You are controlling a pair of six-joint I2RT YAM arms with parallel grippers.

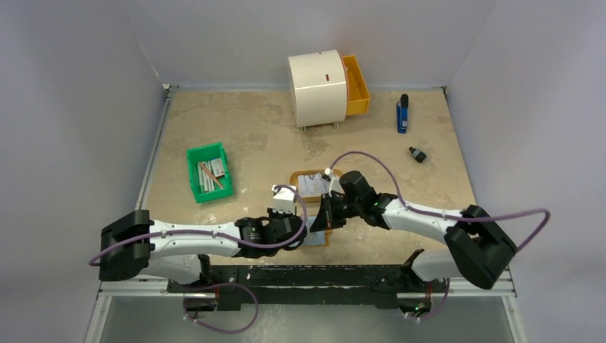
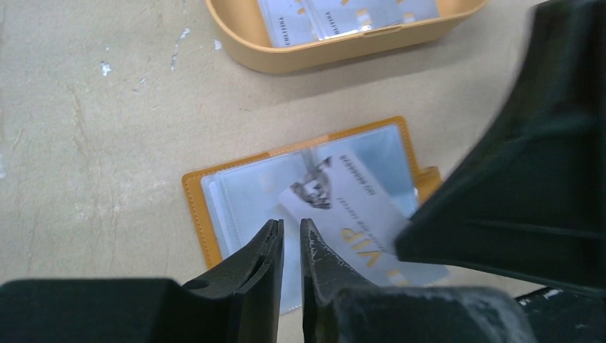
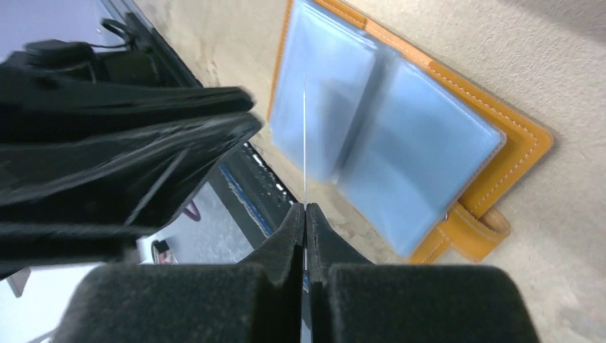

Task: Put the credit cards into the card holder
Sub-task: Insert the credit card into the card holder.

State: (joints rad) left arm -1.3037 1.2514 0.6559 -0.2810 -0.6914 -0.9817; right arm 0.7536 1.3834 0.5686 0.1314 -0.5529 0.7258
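From above, we see the holder only as a bluish patch and a bit of tan edge; the left gripper and right gripper cover the rest. The right arm hides part of the tray, and the bin's contents are too small to name. At the left wrist, the right gripper hides 1 end of the card, the top edge cuts the tray's cards, and we cannot tell whether the left gripper pinches a sleeve. At the right wrist, the card is edge-on, its face unreadable.

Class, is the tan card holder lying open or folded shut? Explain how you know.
Open. The card holder lies spread flat on the table, its clear sleeve pages facing up on both sides of the spine.
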